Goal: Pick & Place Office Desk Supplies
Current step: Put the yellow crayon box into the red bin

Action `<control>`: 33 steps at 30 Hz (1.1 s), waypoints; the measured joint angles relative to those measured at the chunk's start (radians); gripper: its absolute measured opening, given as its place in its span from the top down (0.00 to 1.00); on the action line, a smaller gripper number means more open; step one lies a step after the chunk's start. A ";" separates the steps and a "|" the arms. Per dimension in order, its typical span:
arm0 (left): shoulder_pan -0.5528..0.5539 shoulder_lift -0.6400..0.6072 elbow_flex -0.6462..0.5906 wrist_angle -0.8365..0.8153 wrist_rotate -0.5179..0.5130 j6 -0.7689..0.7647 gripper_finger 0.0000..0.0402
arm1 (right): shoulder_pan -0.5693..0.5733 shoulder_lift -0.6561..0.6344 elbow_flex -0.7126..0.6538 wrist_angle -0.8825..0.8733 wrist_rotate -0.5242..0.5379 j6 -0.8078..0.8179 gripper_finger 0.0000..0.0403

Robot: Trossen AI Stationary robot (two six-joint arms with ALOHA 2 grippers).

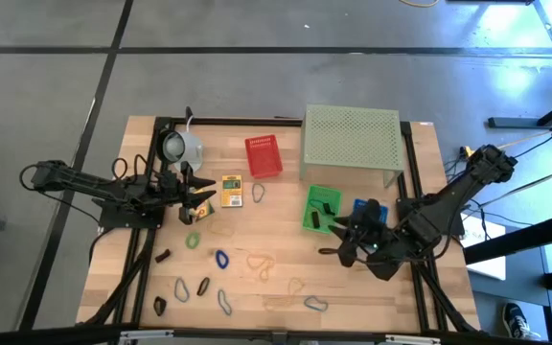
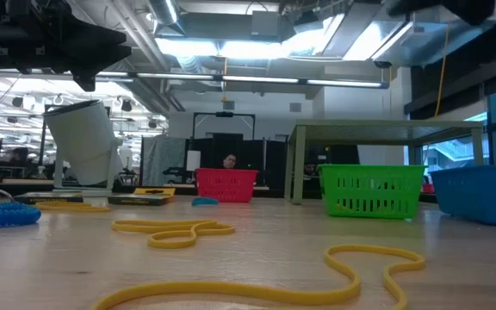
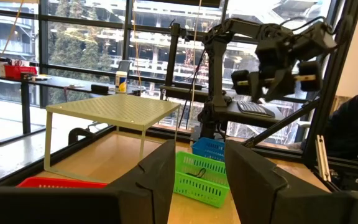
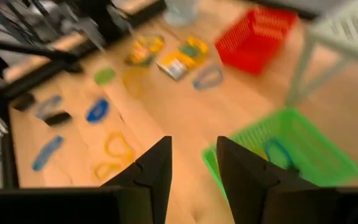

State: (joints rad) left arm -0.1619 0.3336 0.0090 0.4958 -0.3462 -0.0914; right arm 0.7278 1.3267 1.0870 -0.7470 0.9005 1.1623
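While no print reads, both claws, left (image 1: 199, 199), right (image 1: 346, 242), gape empty.

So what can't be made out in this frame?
- Blue basket contents: the high view has the right gripper and arm over it; the low view shows only its wall.
- Yellow box print: too small from above, blurred in the right wrist view.

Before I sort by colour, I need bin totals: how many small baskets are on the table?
3: the red basket left of the pale green stand, the green basket in front of it, the blue basket beside the green.
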 joint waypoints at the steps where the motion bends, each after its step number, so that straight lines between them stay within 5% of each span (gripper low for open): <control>1: 0.000 0.000 0.000 0.000 0.000 0.000 0.67 | 0.001 0.002 0.000 0.031 0.016 -0.032 0.69; 10: 0.000 0.000 0.000 0.011 0.000 0.044 0.67 | 0.002 0.035 0.001 0.112 0.050 -0.131 0.70; 15: 0.000 0.000 0.000 0.047 0.000 -0.087 0.67 | 0.002 0.084 0.000 0.112 0.053 -0.131 0.70; 25: 0.000 0.048 0.000 0.296 0.065 -0.131 0.67 | 0.000 0.146 0.000 0.111 0.055 -0.233 0.70; 33: 0.000 0.248 0.013 0.566 0.177 -0.093 0.67 | -0.004 0.146 0.000 0.111 0.133 -0.401 0.70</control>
State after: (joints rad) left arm -0.1623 0.5813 0.0218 1.0614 -0.1696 -0.1844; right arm 0.7238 1.4731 1.0869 -0.6357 1.0338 0.7613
